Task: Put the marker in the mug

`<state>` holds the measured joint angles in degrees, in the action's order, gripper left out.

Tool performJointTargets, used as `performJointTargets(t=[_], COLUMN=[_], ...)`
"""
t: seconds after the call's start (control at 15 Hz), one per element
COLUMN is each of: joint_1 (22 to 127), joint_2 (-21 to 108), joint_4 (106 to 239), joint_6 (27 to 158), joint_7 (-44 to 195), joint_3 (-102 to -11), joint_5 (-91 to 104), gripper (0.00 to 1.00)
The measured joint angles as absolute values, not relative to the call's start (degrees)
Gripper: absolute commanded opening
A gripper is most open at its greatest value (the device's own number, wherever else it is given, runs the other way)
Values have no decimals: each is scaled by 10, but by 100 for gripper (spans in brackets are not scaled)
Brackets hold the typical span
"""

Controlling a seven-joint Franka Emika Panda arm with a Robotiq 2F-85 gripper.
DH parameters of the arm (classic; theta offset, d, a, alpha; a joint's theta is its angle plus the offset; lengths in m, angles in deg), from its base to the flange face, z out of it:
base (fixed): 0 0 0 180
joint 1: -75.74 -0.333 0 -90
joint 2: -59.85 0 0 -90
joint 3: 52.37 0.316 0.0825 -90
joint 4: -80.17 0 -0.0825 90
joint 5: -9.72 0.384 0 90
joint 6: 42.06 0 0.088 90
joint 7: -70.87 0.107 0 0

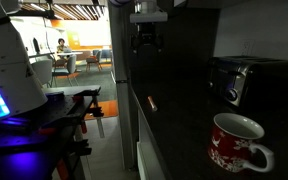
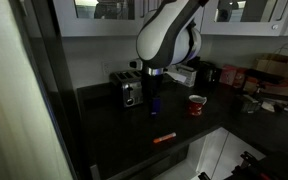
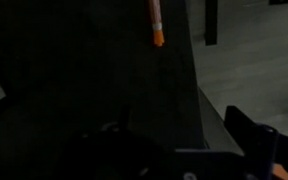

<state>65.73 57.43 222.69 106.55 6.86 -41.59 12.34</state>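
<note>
The marker (image 2: 164, 138) lies flat on the dark counter (image 2: 104, 122), close to its front edge, with open surface around it. Farther in, the gripper (image 2: 154, 98) hangs above the counter, apart from the marker. In the wrist view its jaws stand wide apart, holding nothing. Beyond it the mug (image 2: 196, 104) stands upright, well apart from the marker. The toaster (image 2: 130, 90) sits against the back wall.

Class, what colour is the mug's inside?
The mug is white inside, clearest in an exterior view.
</note>
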Motion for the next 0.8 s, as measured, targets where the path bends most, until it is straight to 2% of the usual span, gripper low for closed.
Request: performJointTargets(t=[0.4, 0.8], joint_1=[675, 741], joint_2=[518, 419], joint_4=[2260, 2230], joint_6=[1129, 1156], joint_7=[-84, -111], joint_3=[-415, -397], joint_5=[153, 167], gripper=[100, 100])
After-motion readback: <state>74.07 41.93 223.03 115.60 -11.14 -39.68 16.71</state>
